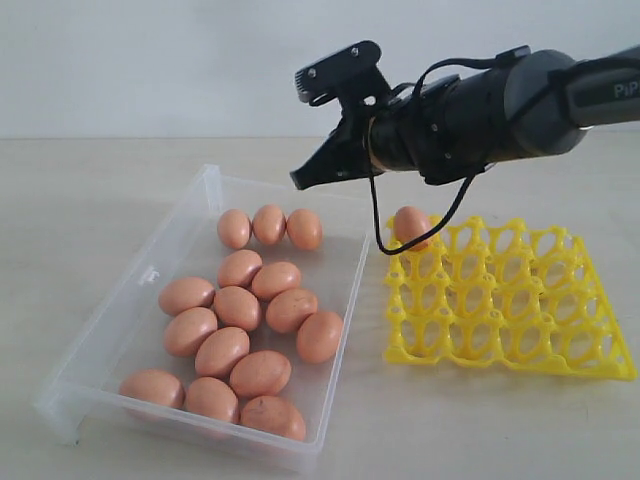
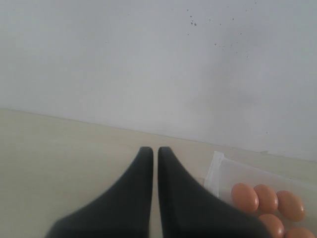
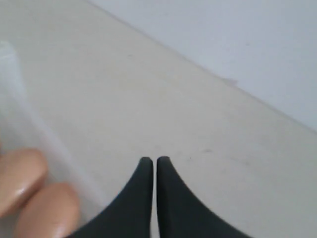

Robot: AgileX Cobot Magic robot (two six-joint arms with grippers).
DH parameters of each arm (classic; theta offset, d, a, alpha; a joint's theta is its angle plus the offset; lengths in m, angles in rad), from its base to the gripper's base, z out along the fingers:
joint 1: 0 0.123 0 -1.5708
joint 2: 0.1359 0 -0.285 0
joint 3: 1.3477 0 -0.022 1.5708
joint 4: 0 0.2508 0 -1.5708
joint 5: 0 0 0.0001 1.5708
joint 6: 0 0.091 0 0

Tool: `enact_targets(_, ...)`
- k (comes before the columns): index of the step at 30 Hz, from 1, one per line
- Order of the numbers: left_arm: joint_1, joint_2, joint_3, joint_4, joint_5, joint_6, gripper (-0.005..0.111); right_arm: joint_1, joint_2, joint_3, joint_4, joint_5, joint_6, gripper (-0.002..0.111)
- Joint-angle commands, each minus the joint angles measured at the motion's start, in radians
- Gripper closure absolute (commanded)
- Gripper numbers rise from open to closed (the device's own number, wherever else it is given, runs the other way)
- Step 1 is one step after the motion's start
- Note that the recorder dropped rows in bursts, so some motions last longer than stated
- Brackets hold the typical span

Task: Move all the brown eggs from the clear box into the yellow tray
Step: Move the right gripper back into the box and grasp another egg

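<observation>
Hovering empty, the right hand (image 1: pixel 297 181), pressed together, is above the brown eggs (image 1: pixel 237 307).

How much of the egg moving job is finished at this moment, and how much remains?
Done: one brown egg sits in a far corner cup of the yellow tray. In hand: nothing; the right tool hangs shut and empty above the clear box's far edge, and the left tool is shut too. Left: roughly fifteen eggs lie in the box.
</observation>
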Motion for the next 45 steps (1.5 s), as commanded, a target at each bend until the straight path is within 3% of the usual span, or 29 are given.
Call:
enact_targets(1, -0.004, 0.004, -0.004, 0.0, -0.002, -0.001, 0.103, -0.001, -0.043, -0.007, 0.051, 0.189, -0.146, 0.109)
enact_targets(8, -0.004, 0.004, -0.004, 0.0, -0.002, -0.001, 0.103, -0.001, -0.054, -0.007, 0.433, 0.464, -0.643, 0.109)
enact_targets(16, -0.004, 0.004, -0.004, 0.0, -0.002, -0.001, 0.103, -0.001, -0.057, -0.036, 1.272, 0.144, -1.291, 0.109)
enact_targets(24, -0.004, 0.004, -0.004, 0.0, -0.002, -0.001, 0.103, -0.001, 0.02, -0.255, 1.812, 0.399, -1.649, 0.109)
enact_targets(35, -0.004, 0.004, -0.004, 0.0, -0.002, -0.001, 0.103, -0.001, 0.167, -0.404, 1.951, 0.551, -1.718, 0.107)
enact_targets(38, -0.004, 0.004, -0.004, 0.0, -0.002, -0.001, 0.103, -0.001, 0.2, -0.437, 1.951, 0.565, -1.722, 0.093)
enact_targets(42, -0.004, 0.004, -0.004, 0.0, -0.002, -0.001, 0.103, -0.001, 0.225, -0.451, 1.951, 0.542, -1.718, 0.056)
enact_targets(45, -0.004, 0.004, -0.004, 0.0, -0.002, -0.001, 0.103, -0.001, 0.234, -0.451, 1.949, 0.507, -1.68, 0.047)
